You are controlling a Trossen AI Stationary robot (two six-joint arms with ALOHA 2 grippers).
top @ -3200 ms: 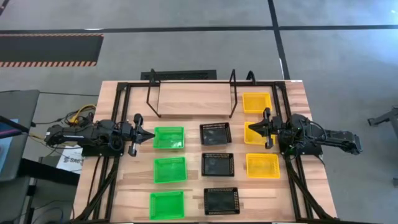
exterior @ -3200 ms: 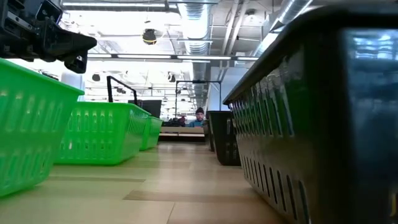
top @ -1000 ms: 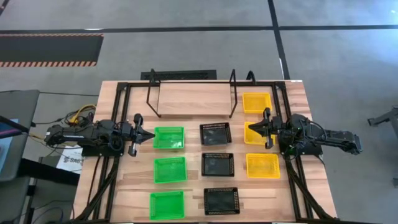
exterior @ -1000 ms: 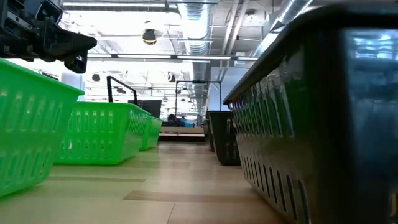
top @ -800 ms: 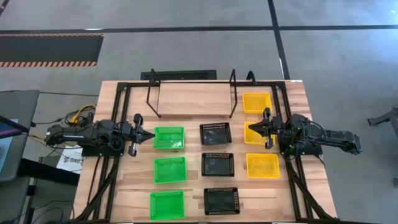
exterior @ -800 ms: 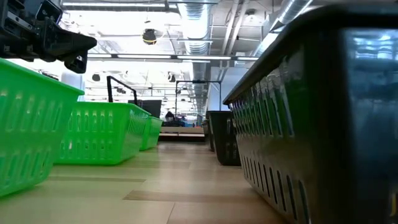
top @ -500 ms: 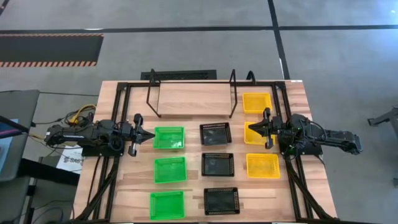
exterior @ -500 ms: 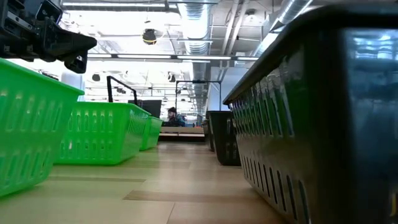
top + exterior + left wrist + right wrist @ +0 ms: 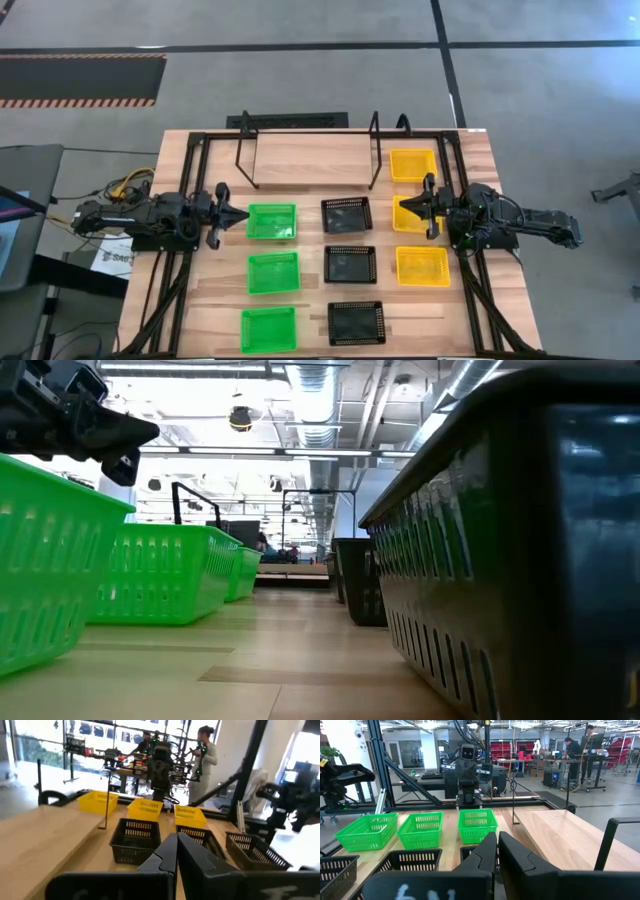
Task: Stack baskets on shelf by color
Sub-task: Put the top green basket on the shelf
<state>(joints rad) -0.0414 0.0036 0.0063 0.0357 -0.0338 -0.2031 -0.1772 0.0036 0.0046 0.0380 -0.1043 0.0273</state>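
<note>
On the wooden table (image 9: 470, 330), seen from above, the left gripper (image 9: 238, 215) waits at the left side, its fingers (image 9: 165, 852) pressed together and holding nothing; their tips point at the farthest green basket (image 9: 271, 221), which lies just beside them without touching. Behind that basket, toward the near edge, two more green baskets (image 9: 273, 271) (image 9: 267, 329) stand in one column. At the back of the table, the shelf (image 9: 308, 158) stands with nothing on its light plank. The middle column has three black baskets (image 9: 346, 213) (image 9: 350, 264) (image 9: 356, 322), each apart from the next. To the right, three yellow baskets (image 9: 413, 164) (image 9: 408, 215) (image 9: 423, 265) form the last column. The right gripper (image 9: 408, 206) hangs over the middle yellow basket, partly covering it; its fingers (image 9: 490, 852) are slightly open and empty, and they point toward the black column. In the right wrist view the left arm (image 9: 467, 775) stands behind the three green baskets.
</note>
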